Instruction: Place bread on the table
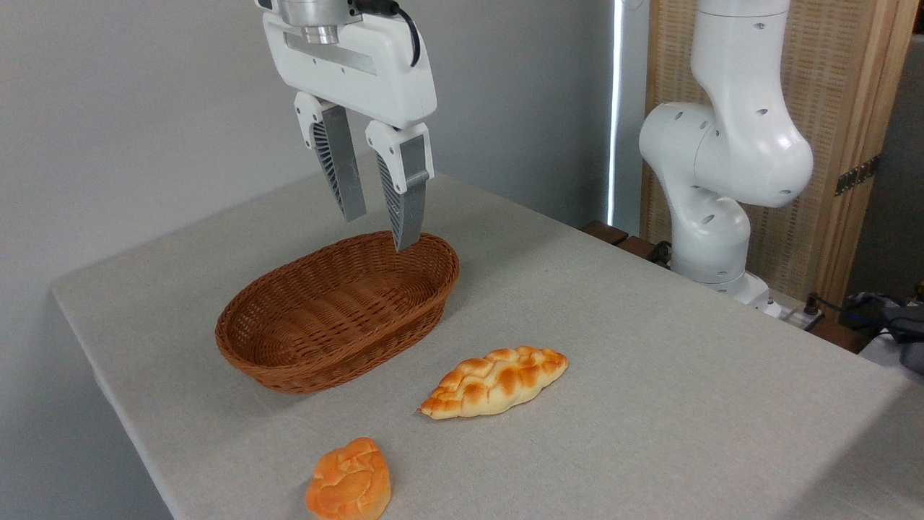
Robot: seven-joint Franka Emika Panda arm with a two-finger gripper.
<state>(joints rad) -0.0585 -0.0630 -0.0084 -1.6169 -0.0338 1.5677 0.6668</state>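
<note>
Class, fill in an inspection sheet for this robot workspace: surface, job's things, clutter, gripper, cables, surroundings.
Surface: table, grey-beige cloth, no spills seen.
Job's things: braided bread lies on the cloth, outside the wicker basket, which looks empty.
Clutter: small orange bun near the front edge.
Gripper: gripper open, holding nothing, above the basket's far end.
Cables: black cable at the wrist; more cables beside the arm base.
Surroundings: grey wall, wooden panel at right.

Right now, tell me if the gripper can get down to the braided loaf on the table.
Probably yes. The gripper hangs open and empty above the basket, while the loaf lies bare on the table in front of it, nothing on top. The bun sits well apart.
</note>
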